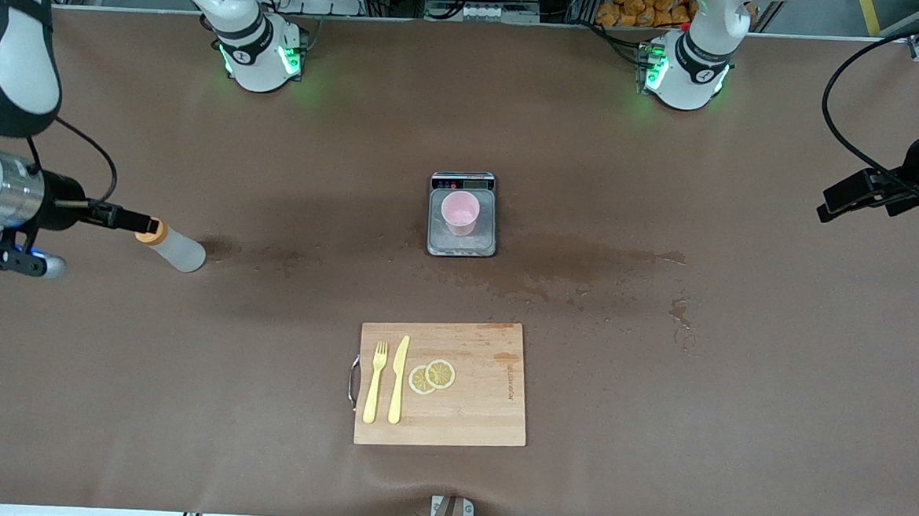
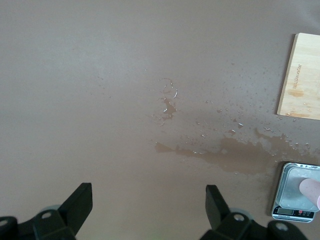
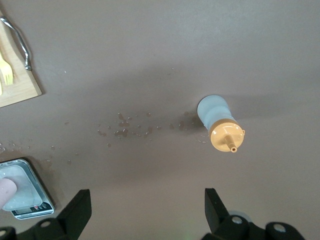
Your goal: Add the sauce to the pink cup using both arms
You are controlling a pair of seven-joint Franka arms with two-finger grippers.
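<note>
1. Brown cloth covers the whole table (image 1: 735, 398), and wet dark spots (image 1: 585, 268) stain it near the middle.
2. The sauce (image 1: 173, 248) is a small whitish bottle with an orange cap (image 1: 151, 232). It stands on the cloth toward the right arm's end of the table, well apart from the other things.
3. The bottle stands upright, so its long way runs up and down. Its orange nozzle (image 3: 232, 146) points up at the right wrist camera.
4. A few small wet drops (image 3: 125, 129) lie on the cloth just beside the bottle.
5. The right gripper (image 3: 145, 210) hangs in the air above the bottle. Its two black fingers (image 3: 77, 210) are spread wide and hold nothing.
6. The pink cup (image 1: 459, 213) stands upright with its round mouth facing up. It sits on a grey scale (image 1: 461, 242) in the middle of the table.
7. The scale's little screen strip (image 1: 463, 183) is on the side toward the robots' bases.
8. A wooden board (image 1: 483, 416) lies nearer to the front camera than the scale. It has a metal handle (image 1: 354, 381) on the edge toward the right arm's end.
9. On the board lie a yellow fork (image 1: 375, 381) and a yellow knife (image 1: 399, 379), side by side. Two lemon slices (image 1: 432, 377) lie just beside the knife and overlap each other.
10. The left gripper (image 2: 149, 210) waits up in the air over the left arm's end of the table. Its fingers (image 2: 216, 205) are spread wide too, and they hold nothing.
</note>
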